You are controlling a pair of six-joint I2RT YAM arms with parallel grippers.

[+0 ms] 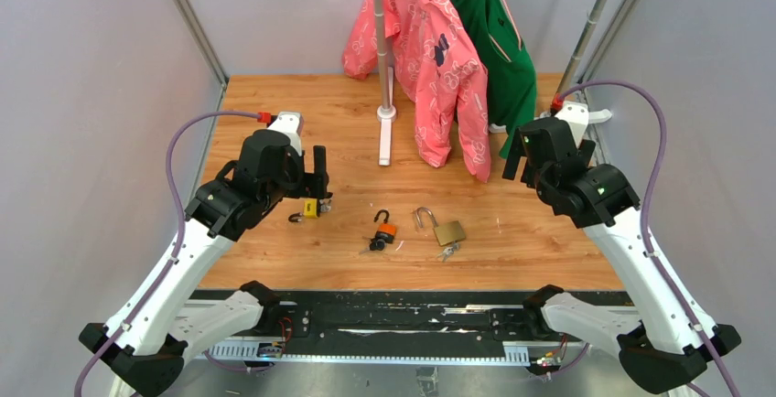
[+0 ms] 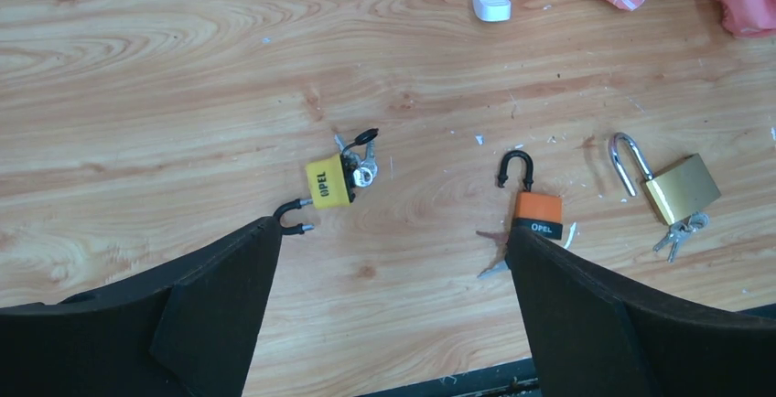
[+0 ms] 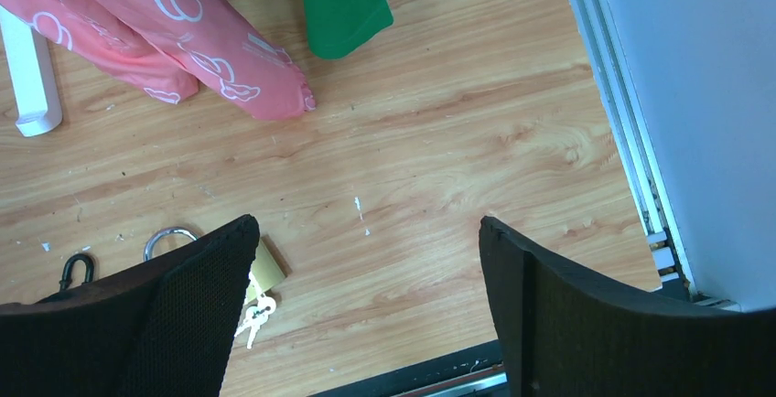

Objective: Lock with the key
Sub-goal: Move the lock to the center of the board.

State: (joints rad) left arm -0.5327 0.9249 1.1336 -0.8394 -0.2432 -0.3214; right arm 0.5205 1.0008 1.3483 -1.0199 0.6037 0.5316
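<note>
Three padlocks lie on the wooden table, each with its shackle open and keys at its base. The yellow padlock (image 1: 310, 209) (image 2: 328, 182) is at the left, the orange padlock (image 1: 385, 229) (image 2: 535, 211) in the middle, the brass padlock (image 1: 447, 231) (image 2: 680, 188) at the right. My left gripper (image 1: 319, 170) (image 2: 392, 232) is open and empty, hovering above the yellow padlock. My right gripper (image 1: 520, 155) (image 3: 368, 230) is open and empty, raised at the right. In the right wrist view the brass padlock (image 3: 265, 264) and its keys (image 3: 253, 317) peek out beside my left finger.
A white stand (image 1: 382, 68) at the back holds a pink garment (image 1: 430, 59) and a green garment (image 1: 494, 40). A black rail (image 1: 384, 315) runs along the near edge. Grey walls close both sides, and a metal frame (image 3: 622, 132) borders the right edge.
</note>
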